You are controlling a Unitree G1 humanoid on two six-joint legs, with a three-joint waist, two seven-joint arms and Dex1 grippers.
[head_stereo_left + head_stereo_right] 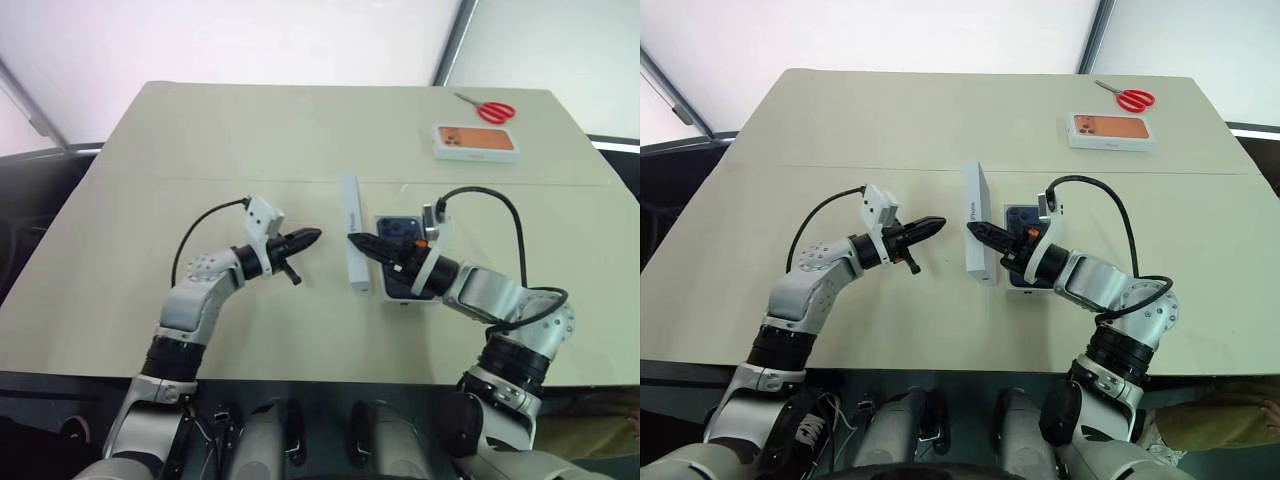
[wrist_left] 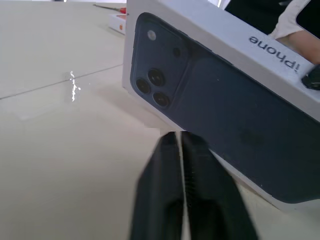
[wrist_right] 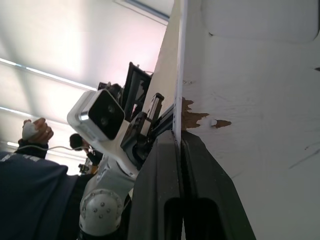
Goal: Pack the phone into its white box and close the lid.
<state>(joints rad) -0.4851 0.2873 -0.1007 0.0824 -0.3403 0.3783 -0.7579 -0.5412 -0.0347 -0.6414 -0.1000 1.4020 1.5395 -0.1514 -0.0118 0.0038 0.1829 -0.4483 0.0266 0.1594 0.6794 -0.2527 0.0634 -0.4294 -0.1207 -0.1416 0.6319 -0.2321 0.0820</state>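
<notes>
Centre: the lid [image 1: 977, 222] stands on edge on the tabletop [image 1: 890, 120], a wall between left gripper [image 1: 930, 226] and right gripper [image 1: 980, 232].
Beside it: phone [image 1: 1020, 222] flat.
Far right corner: orange-faced box [image 1: 1112, 130], scissors [image 1: 1128, 98].
Left half: bare.

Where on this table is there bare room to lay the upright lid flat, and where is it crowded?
Free: the table left of the left gripper, and the far middle strip beyond the lid. Crowded: the right gripper pinching the lid beside the phone; the far right corner holds the orange-faced box and scissors.
</notes>
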